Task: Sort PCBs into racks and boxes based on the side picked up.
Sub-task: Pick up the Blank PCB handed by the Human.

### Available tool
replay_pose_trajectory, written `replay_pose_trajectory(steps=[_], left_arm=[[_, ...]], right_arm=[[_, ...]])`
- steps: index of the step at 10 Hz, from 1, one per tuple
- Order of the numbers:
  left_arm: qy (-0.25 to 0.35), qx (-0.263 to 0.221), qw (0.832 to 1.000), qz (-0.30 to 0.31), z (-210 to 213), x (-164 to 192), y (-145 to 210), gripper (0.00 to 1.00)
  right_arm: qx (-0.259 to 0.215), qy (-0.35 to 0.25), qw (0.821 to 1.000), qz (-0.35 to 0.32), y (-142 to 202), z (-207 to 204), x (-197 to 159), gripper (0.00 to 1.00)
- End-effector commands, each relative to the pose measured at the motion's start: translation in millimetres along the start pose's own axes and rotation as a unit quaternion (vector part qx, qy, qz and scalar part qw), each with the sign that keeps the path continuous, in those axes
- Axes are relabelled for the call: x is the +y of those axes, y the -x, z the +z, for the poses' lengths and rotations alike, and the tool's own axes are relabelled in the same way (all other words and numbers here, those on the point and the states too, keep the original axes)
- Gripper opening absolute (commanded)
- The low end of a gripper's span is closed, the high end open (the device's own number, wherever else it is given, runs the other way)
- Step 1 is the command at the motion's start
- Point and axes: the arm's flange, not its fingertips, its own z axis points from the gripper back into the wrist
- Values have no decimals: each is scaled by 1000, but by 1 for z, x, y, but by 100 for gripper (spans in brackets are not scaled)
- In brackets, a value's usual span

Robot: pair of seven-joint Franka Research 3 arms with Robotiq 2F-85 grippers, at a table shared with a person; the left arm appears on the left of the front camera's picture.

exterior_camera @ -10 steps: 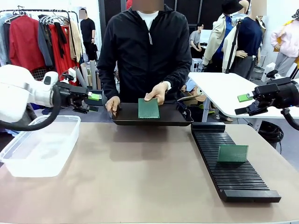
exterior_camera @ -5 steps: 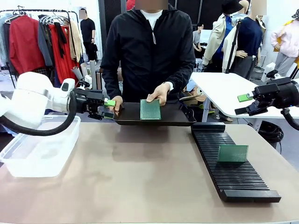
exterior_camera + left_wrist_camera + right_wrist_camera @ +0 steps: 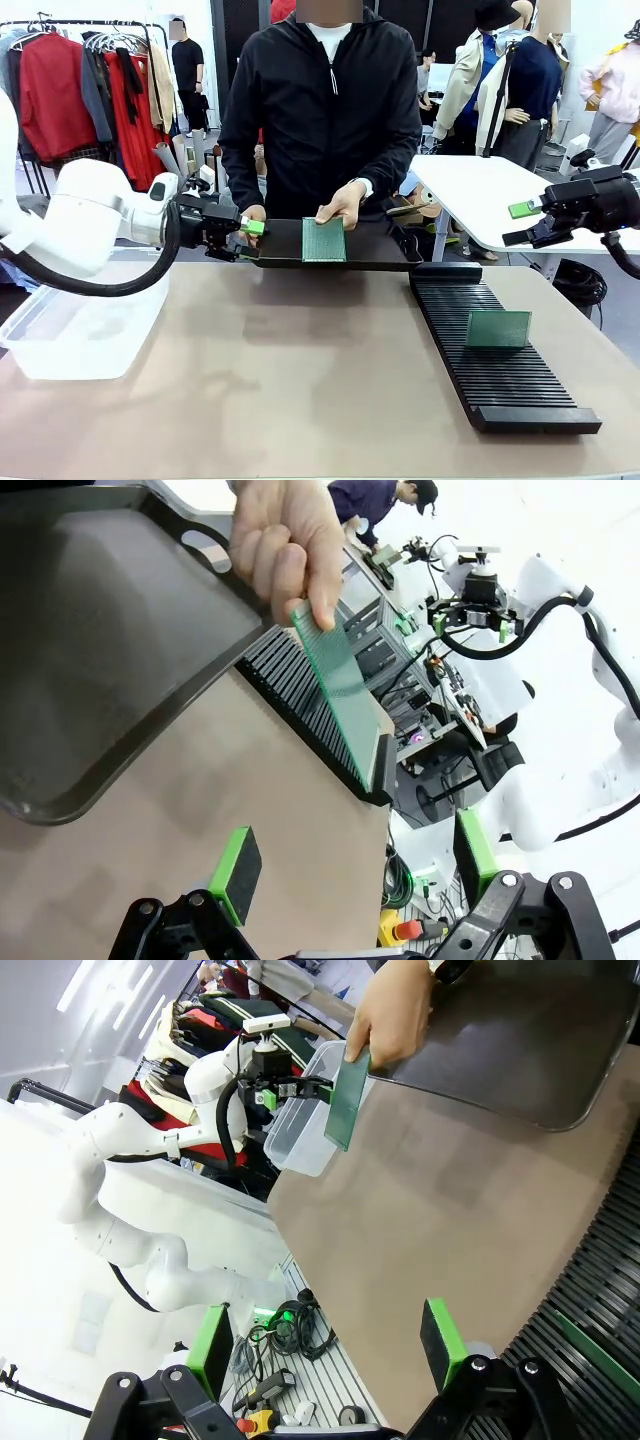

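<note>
The person holds a dark flat tray [image 3: 370, 250] at the table's far edge. One hand [image 3: 338, 203] tips a green PCB [image 3: 323, 240] up on edge over it. My left gripper [image 3: 248, 232] hovers at the tray's left end, open and empty. In the left wrist view its fingers [image 3: 235, 870] point at the PCB [image 3: 340, 685] beneath the hand [image 3: 285, 540]. My right gripper [image 3: 525, 215] stays open and empty at the far right, above the black rack [image 3: 490, 350]. A second PCB [image 3: 498, 328] stands in a rack slot. The clear box [image 3: 85, 310] sits at the left.
A white side table [image 3: 480, 195] stands behind the rack. People and a clothes rail [image 3: 90, 70] lie beyond the table. The brown tabletop [image 3: 290, 380] stretches between box and rack. The right wrist view shows the tray [image 3: 520, 1050], box [image 3: 300, 1120] and the held PCB [image 3: 347, 1100].
My left arm has swung right, from over the box to the tray's left end. The person has shifted the tray and PCB slightly. The right arm has not moved.
</note>
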Motion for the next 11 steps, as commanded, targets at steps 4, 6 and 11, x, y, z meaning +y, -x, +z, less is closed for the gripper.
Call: replay_pose_trajectory(steps=[4, 6, 11], left_arm=[[33, 11, 999, -23, -39, 11, -5, 100], [30, 9, 999, -41, -50, 11, -14, 100], [34, 2, 998, -52, -74, 19, -33, 100]], right_arm=[[-1, -6, 1000, 9, 0, -1, 0, 100], [-1, -6, 1000, 9, 0, -1, 0, 100], [-1, -6, 1000, 9, 0, -1, 0, 100]])
